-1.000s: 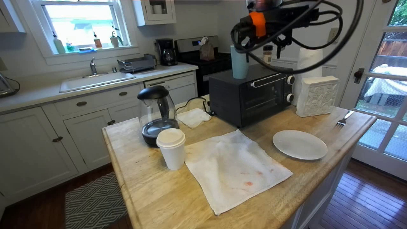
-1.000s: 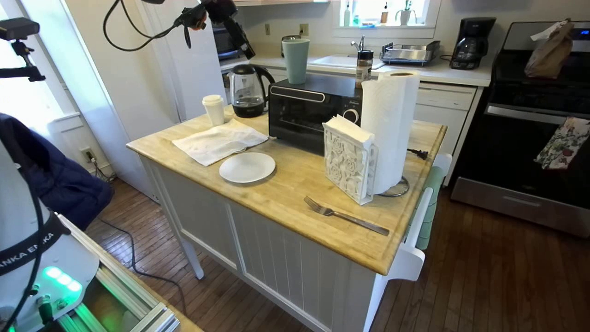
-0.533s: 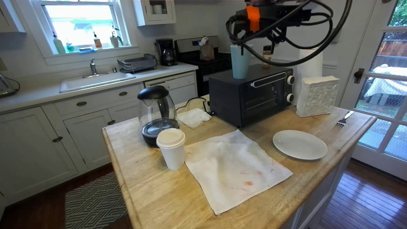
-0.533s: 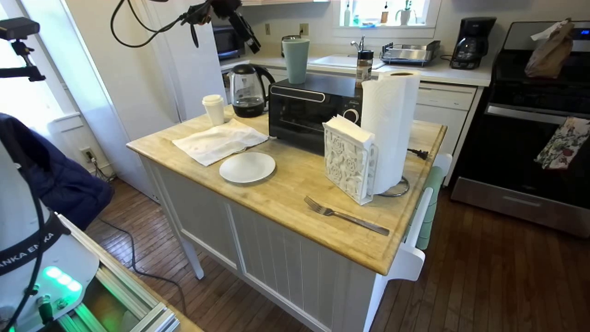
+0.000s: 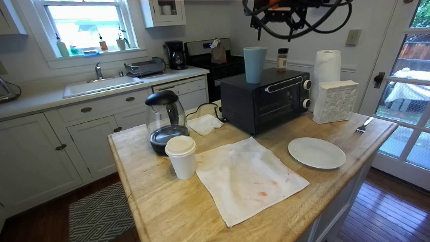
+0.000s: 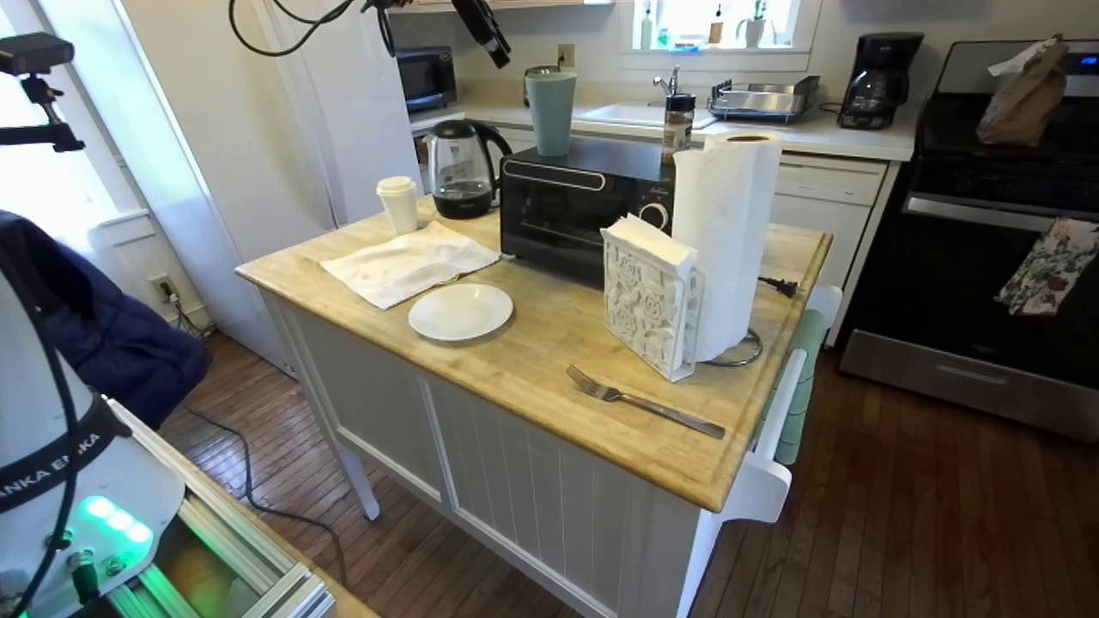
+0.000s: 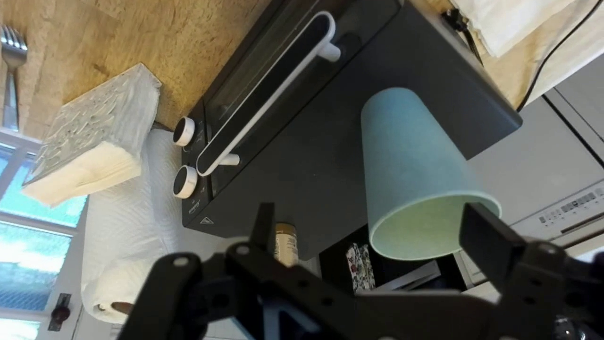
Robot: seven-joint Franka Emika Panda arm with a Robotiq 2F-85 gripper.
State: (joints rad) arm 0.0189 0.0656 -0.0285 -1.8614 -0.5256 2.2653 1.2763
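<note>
My gripper is open and empty above the toaster oven, with both fingertips pointing down in an exterior view (image 5: 274,36). It also shows in an exterior view (image 6: 494,51), partly out of frame. A pale blue-green cup (image 5: 255,65) stands upright on the black toaster oven (image 6: 584,202), below the gripper and apart from it. In the wrist view the cup (image 7: 415,165) lies between the fingers (image 7: 370,215) in line of sight, nearer the right finger, which overlaps its rim. A spice jar (image 5: 282,59) with a black lid stands farther back on the oven; the left finger partly hides it in the wrist view.
Around the oven on the wooden island are a glass kettle (image 5: 167,121), a lidded white paper cup (image 5: 181,158), a stained white cloth (image 5: 248,178), a white plate (image 5: 316,153), a napkin holder (image 6: 650,296), a paper towel roll (image 6: 725,245) and a fork (image 6: 644,402).
My gripper has risen and turned, so both fingers now show side by side above the cup. In an exterior view it moved right and up. The objects have not moved.
</note>
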